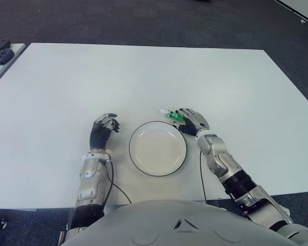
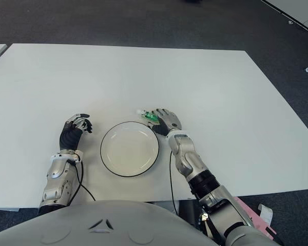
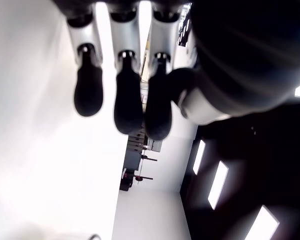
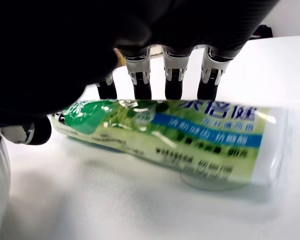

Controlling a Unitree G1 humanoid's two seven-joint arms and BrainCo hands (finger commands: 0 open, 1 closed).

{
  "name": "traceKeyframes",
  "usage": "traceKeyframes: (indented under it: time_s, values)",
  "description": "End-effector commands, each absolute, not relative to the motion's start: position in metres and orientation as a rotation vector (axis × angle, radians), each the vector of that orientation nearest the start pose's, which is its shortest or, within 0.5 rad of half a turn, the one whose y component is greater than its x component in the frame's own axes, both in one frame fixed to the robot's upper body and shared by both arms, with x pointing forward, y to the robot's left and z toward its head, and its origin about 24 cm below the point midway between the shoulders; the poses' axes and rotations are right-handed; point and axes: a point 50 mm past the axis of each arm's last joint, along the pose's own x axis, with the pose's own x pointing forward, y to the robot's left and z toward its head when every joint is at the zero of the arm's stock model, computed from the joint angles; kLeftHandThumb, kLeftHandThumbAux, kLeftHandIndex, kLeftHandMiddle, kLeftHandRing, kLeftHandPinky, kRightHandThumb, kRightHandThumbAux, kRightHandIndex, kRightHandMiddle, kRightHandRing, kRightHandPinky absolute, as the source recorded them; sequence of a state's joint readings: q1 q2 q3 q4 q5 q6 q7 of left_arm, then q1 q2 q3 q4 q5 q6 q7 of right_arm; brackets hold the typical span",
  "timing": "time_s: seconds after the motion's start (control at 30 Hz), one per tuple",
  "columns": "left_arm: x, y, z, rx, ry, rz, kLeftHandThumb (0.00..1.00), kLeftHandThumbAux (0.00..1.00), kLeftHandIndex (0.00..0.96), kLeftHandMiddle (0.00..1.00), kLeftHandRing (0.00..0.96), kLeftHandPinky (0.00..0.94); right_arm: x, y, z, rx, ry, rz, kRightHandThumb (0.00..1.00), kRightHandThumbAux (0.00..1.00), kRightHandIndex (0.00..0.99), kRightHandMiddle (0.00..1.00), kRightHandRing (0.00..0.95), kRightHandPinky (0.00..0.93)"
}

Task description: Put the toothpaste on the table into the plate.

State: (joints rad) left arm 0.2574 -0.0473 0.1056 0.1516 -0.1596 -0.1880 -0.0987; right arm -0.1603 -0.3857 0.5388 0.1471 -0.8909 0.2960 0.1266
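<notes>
Beside plate (image 1: 157, 148) rim | right hand (image 1: 192, 122) open over toothpaste (image 1: 173, 117) | left hand (image 1: 103, 129) clenched, empty

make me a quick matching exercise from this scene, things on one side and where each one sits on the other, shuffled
Things:
1. toothpaste
2. plate
3. left robot hand
4. right robot hand

Places:
A. left of the plate, holding nothing
B. centre of the table, nothing in it
C. just beyond the plate's far right rim
D. over the toothpaste, fingers spread open

Pairs: 1-C, 2-B, 3-A, 4-D
</notes>
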Motion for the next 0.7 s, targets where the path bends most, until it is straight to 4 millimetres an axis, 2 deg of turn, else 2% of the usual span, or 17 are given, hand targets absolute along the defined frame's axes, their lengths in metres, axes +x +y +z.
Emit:
traceKeyframes:
  time_s: [0.03,0.57,0.7]
  values:
    - [0.165,0.178,-0.051,-0.212,0.329,0.156,0.707,0.717,0.434,0.639,0.631,0.62,0.256,-0.133,-0.016,-1.41,0.291,0.47,0.548,0.2,0.0,0.0,0.0,0.0]
    - [0.161,0.181,-0.052,-0.209,0.325,0.141,0.706,0.718,0.433,0.639,0.634,0.624,0.265,-0.134,-0.037,-1.547,0.385,0.395,0.558,0.265,0.0,0.0,0.0,0.0]
    - [0.16,0.181,-0.052,-0.206,0.326,0.141,0.706,0.719,0.433,0.639,0.634,0.622,0.27,-0.14,-0.051,-1.605,0.389,0.393,0.561,0.288,0.0,0.0,0.0,0.0]
